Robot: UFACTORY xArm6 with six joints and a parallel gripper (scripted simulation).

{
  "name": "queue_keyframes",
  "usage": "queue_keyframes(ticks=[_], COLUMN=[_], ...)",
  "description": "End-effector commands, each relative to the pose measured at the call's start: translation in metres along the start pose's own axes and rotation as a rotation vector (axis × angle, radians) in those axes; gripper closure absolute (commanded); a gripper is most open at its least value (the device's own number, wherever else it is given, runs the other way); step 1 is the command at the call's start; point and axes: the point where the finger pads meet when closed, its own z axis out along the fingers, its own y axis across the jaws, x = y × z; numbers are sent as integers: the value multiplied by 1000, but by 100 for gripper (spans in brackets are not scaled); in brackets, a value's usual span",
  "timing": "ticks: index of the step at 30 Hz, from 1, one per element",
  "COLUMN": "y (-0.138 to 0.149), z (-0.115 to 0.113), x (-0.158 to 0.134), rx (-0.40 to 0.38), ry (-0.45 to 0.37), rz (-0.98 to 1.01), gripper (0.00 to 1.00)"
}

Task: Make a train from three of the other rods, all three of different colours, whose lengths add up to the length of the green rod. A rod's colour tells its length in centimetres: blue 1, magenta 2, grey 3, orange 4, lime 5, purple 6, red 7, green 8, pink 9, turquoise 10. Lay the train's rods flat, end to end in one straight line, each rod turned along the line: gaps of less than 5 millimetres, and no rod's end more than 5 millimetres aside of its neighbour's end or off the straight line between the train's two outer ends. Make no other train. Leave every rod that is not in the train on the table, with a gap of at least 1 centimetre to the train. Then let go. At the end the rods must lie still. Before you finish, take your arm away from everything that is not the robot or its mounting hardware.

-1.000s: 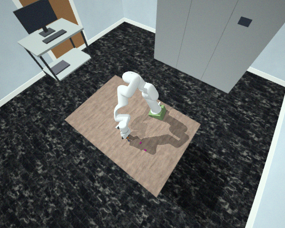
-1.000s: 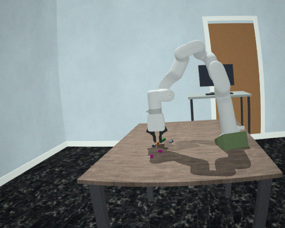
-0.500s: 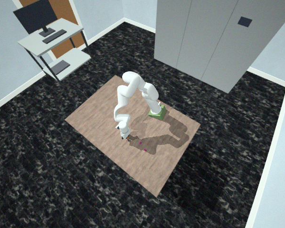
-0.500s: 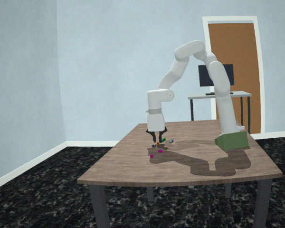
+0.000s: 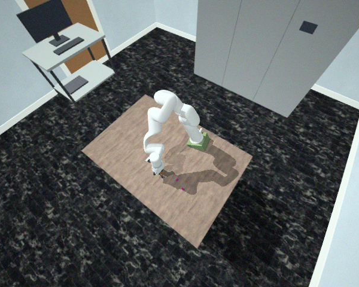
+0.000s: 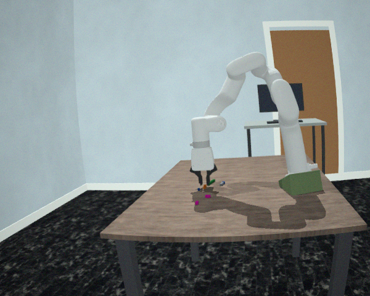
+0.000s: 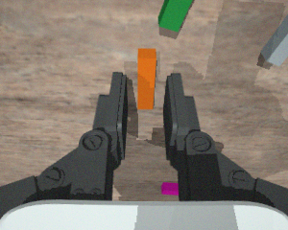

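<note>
My gripper [image 7: 146,91] points straight down and hovers just above the table, with its fingers partly open and nothing between them. An orange rod [image 7: 147,79] lies flat below it, in line with the gap between the fingers. In the exterior view the gripper [image 6: 203,181] is right over the orange rod [image 6: 205,187]. A grey rod [image 7: 282,38] lies to the right. A magenta rod [image 7: 170,188] shows under the gripper's body. A small blue rod [image 6: 198,189] lies beside the orange one.
Two magenta rods [image 6: 207,196] [image 6: 197,202] lie nearer the table's front, in the arm's shadow. The arm's green base [image 6: 301,182] stands at the table's right. The other rods lie close together around the gripper.
</note>
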Motion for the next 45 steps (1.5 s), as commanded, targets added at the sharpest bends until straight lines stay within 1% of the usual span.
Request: queue_keyframes(ticks=[1,18,33,45], y=[-1,-1,-1,-1], z=[-1,1,12,13], x=[0,0,0,0], rx=[4,4,4,4], ry=[0,0,0,0], rz=[1,1,1,1], gripper=[76,76,76,76])
